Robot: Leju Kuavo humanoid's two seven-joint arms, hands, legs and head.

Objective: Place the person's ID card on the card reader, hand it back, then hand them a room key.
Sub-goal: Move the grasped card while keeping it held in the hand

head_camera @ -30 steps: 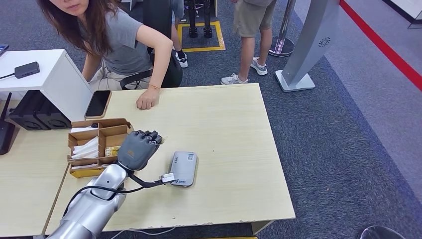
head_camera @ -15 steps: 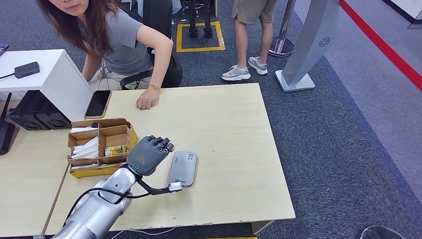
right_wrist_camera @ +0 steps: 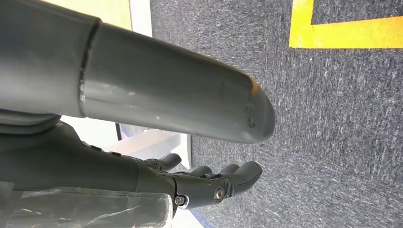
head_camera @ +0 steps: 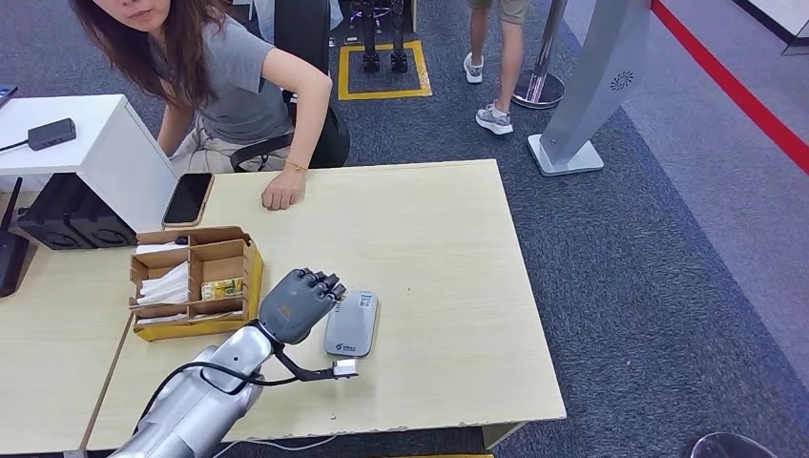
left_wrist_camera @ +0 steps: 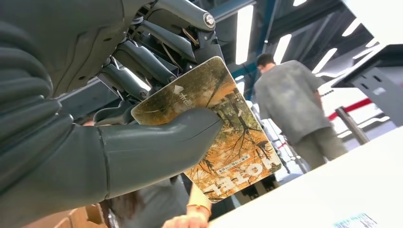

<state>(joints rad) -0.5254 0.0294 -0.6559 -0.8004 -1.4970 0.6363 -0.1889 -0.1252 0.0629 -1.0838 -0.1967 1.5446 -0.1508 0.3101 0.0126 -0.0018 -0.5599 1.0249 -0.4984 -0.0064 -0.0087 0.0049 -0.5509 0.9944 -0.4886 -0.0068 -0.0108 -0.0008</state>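
Left hand (head_camera: 298,303): I have it pinching a hotel key card (left_wrist_camera: 216,137), thumb (left_wrist_camera: 157,142) pressed across the printed face, darker fingers (left_wrist_camera: 142,61) behind. Thin edge grip, I judge, so the free end can be offered outward.

Card reader (head_camera: 351,322): grey, flat on the wooden table (head_camera: 448,239), just beside the hand; nothing visibly lies on it.

Cardboard organiser (head_camera: 196,279): on the hand's other side, compartments holding papers and card-like items; probably the key supply.

Person (head_camera: 215,76): seated across the table, one hand (head_camera: 283,191) resting near its far edge, well apart from mine.

Right hand (right_wrist_camera: 209,183): hanging over carpet, fingers loosely extended, holding nothing.
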